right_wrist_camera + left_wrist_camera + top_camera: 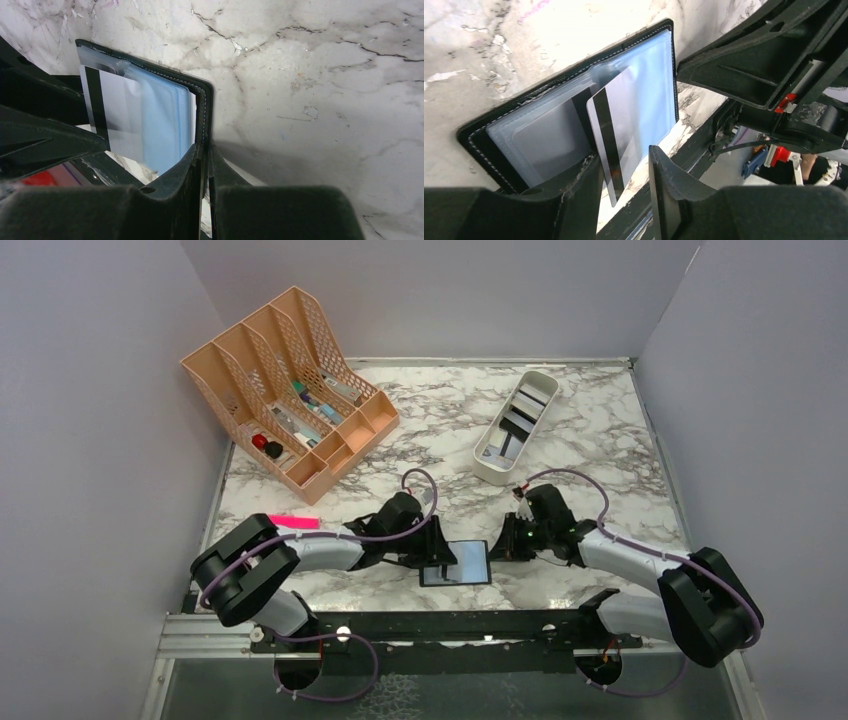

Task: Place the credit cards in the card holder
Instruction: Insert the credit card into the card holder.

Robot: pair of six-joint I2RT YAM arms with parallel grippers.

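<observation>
The black card holder (pixel 455 562) lies open near the table's front edge, its clear sleeves up. A silver credit card (pixel 616 130) with a black stripe sticks partway out of a sleeve of the holder (pixel 544 135). My left gripper (pixel 624 185) is open; the card's free end stands between its fingers, against the left one and apart from the right one. My right gripper (pixel 206 170) is shut on the stitched cover edge of the holder (pixel 205 110). The card (pixel 115 115) also shows in the right wrist view. More cards (pixel 515 420) lie in a white tray.
The white tray (pixel 540 390) stands at the back right. A peach desk organizer (pixel 290 390) with small items stands at the back left. A pink strip (pixel 293 521) lies by the left arm. The black rail (pixel 440 625) runs along the front edge.
</observation>
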